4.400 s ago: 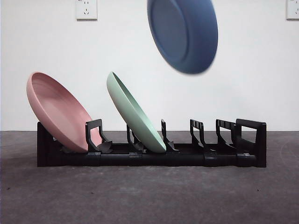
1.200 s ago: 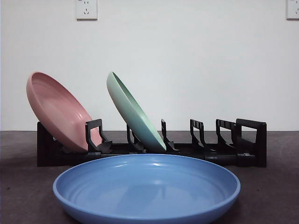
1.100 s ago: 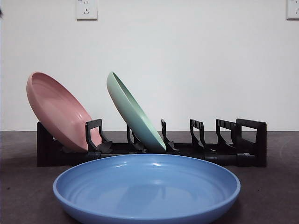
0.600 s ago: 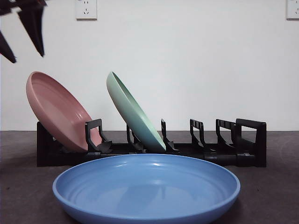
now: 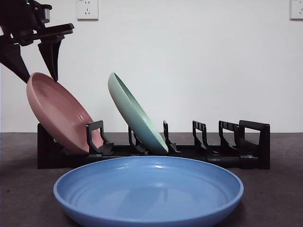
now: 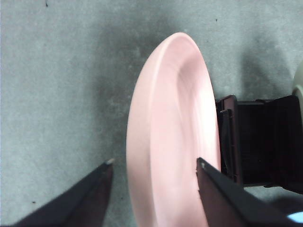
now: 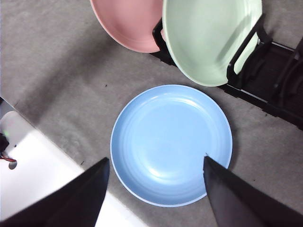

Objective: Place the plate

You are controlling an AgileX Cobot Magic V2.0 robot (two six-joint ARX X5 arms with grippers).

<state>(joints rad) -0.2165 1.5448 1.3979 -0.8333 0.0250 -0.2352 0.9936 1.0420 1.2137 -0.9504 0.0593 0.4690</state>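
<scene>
The rack (image 5: 246, 142) holds a pink plate (image 5: 57, 111) and a green plate (image 5: 135, 116); the blue plate (image 5: 149, 189) lies at its 6 o'clock. The left gripper (image 5: 37, 64) straddles the pink rim, jaws wide, empty; the right gripper (image 7: 156, 168) hangs high, jaws wide, empty.

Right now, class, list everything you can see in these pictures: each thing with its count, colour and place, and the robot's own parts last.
Blue plate: one, blue, flat on the table in front of the rack.
Pink plate: one, pink, leaning in the rack's end slot.
Green plate: one, pale green, leaning two slots along.
Rack: one, black, on the table behind the blue plate; its other slots hold nothing.
Table: one, dark grey.
Wall sockets: two, white, high on the white wall, one cut by the picture's edge.
Left end effector: one, black, open, jaws on either side of the pink plate's top rim.
Right end effector: one, black, open, high above the blue plate.
</scene>
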